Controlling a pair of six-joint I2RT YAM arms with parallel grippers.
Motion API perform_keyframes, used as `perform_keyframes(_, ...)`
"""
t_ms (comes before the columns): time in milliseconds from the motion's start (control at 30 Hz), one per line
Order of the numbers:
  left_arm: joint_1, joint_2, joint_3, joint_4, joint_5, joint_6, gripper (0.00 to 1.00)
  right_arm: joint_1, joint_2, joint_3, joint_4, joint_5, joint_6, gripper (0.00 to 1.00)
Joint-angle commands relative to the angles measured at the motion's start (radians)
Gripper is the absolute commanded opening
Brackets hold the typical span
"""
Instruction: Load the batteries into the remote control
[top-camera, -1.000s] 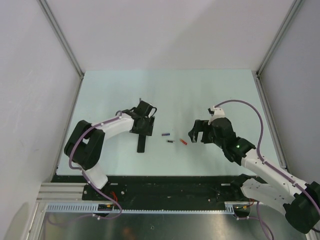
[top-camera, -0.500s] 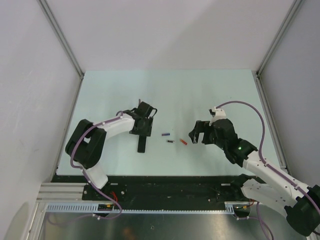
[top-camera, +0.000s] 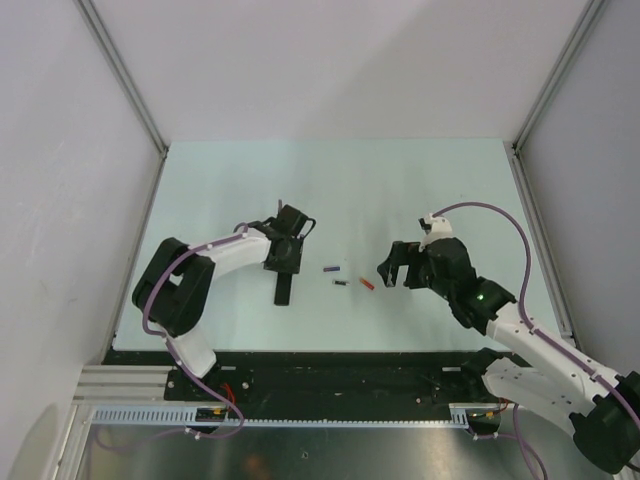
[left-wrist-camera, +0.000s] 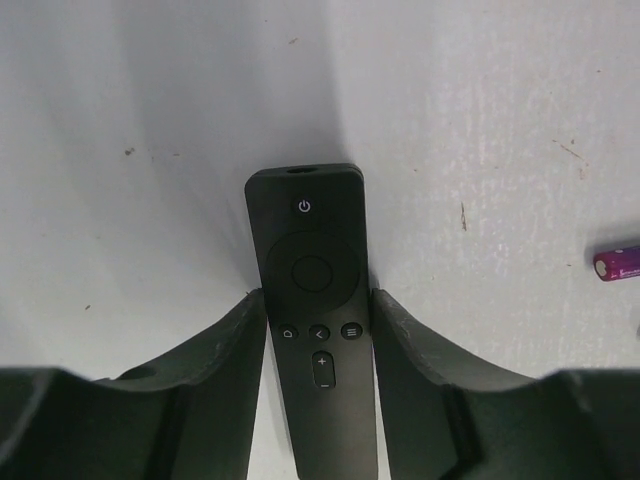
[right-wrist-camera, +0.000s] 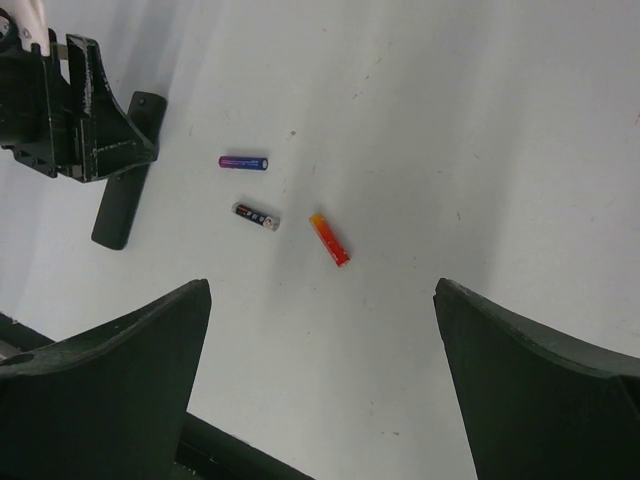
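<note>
The remote control (left-wrist-camera: 312, 300) is a slim black bar lying face up on the table, buttons showing. My left gripper (left-wrist-camera: 318, 295) straddles it near the middle, with both fingers pressed against its long sides. From above, the remote control (top-camera: 284, 290) sticks out below the left gripper (top-camera: 284, 256). Three batteries lie loose to its right: a blue-purple one (top-camera: 329, 269), a dark one (top-camera: 341, 283) and a red one (top-camera: 366, 285). My right gripper (right-wrist-camera: 322, 290) hovers wide open just right of them, holding nothing. The red battery (right-wrist-camera: 329, 239) lies closest to it.
The pale table (top-camera: 420, 190) is walled by white panels on the left, back and right. A black rail (top-camera: 330, 365) with both arm bases runs along the near edge. The blue-purple battery (left-wrist-camera: 618, 263) shows at the right edge of the left wrist view.
The left gripper's jaws have closed in from mostly open onto the sides of the remote control. The right arm has barely moved and the batteries lie where they were.
</note>
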Motion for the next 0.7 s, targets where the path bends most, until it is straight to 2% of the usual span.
perform_keyframes(0, -0.004, 0.013, -0.011, -0.012, 0.001, -0.01, 0.47, -0.004, -0.038, 0.003, 0.02, -0.014, 0.016, 1.0)
perform_keyframes(33, -0.004, 0.003, -0.006, -0.011, 0.005, -0.01, 0.42, -0.004, -0.043, 0.003, 0.02, -0.02, 0.017, 1.0)
perform_keyframes(400, -0.007, -0.281, 0.067, 0.005, 0.108, -0.008, 0.21, -0.008, -0.06, 0.042, 0.017, -0.058, 0.025, 1.0)
perform_keyframes(567, -0.004, -0.417, 0.101, 0.093, 0.367, -0.018, 0.18, -0.028, -0.076, 0.084, 0.072, -0.164, 0.036, 1.0)
perform_keyframes(667, -0.003, -0.467, 0.104, 0.201, 0.535, -0.056, 0.15, -0.112, -0.086, 0.095, 0.15, -0.362, 0.091, 1.0)
